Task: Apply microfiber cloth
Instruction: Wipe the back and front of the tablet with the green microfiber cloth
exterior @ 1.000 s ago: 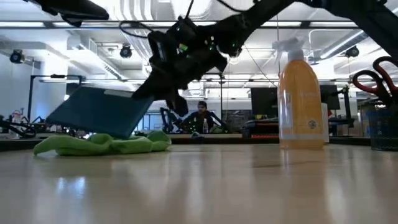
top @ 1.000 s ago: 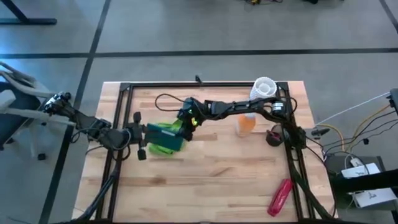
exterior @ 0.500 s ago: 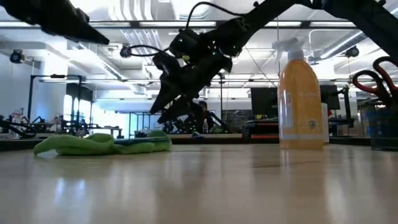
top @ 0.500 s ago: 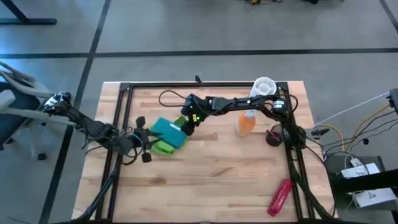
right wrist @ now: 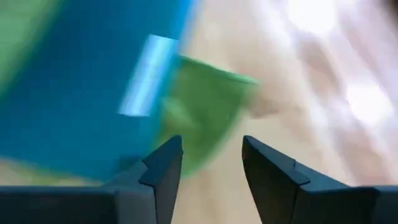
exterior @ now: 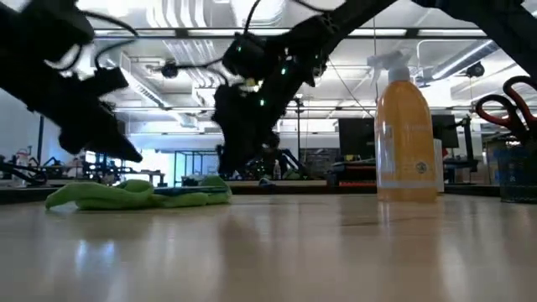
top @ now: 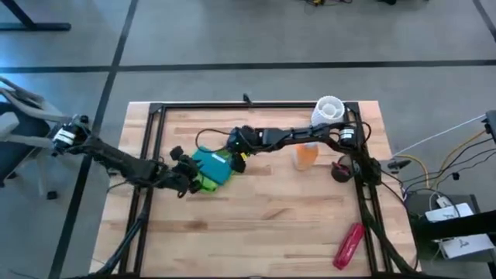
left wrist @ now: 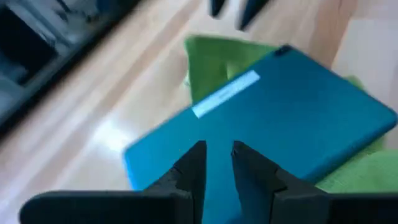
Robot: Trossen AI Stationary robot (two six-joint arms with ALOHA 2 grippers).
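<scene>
Microfiber cloth (top: 208,181) lies flat on the surface (top: 271,217), left of centre, mostly pinned under the teal flat device (top: 212,165); green shows at the device's 6 and 12 o'clock edges in the high view.

Left gripper (top: 184,172) sits at the device's 9 o'clock edge, just over it. Left wrist view shows its fingers (left wrist: 194,163) nearly together with a narrow gap, nothing between them, pointing across the device's face.

Right gripper (top: 239,144) is at the device's 1 o'clock corner, fingers (right wrist: 163,165) spread and empty, over the exposed cloth corner.

Risks from here:
- The cloth is trapped under the device, so a pull on a free corner likely drags the device along, or the fabric slips out of the pinch.
- Both grippers crowd the same small area from opposite sides; collision is likely if both close in.
- The left fingers point at the device face, so a descent there hits the teal cover, not fabric.
- Orange spray bottle (top: 307,153) stands at 3 o'clock, right under the right arm's forearm; a low sweep could tip it.
</scene>
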